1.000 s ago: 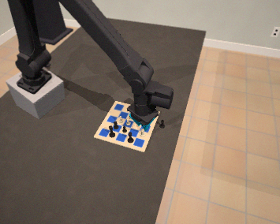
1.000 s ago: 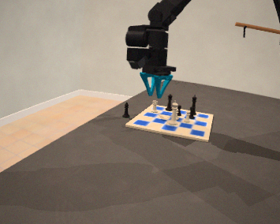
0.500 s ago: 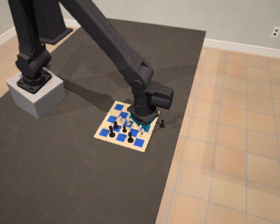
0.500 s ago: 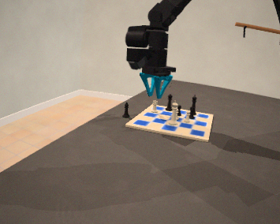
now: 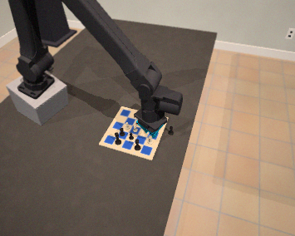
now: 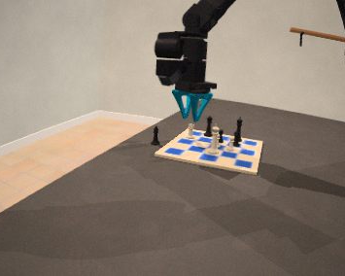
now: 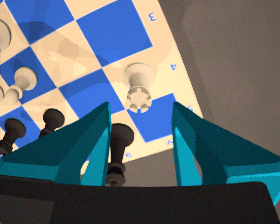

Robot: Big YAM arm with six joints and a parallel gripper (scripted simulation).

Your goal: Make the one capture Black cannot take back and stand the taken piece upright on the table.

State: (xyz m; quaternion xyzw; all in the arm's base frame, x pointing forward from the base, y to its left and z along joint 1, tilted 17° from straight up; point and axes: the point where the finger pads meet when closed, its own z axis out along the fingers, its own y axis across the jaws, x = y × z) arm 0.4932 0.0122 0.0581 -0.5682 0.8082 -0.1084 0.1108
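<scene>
The small blue-and-cream chessboard lies near the dark mat's right edge and also shows in the exterior view. My gripper hovers above the board's corner nearest the floor, fingers partly open with nothing between them. In the wrist view a white piece stands upright on an edge square just ahead of the fingertips. It stands under the gripper in the exterior view. A black piece stands close to the left finger. One black piece stands upright on the mat beside the board.
A tall white piece and several black pieces stand on the board to the right of the gripper in the exterior view. The arm's grey base block is at the far left. The mat ends at tiled floor just right of the board.
</scene>
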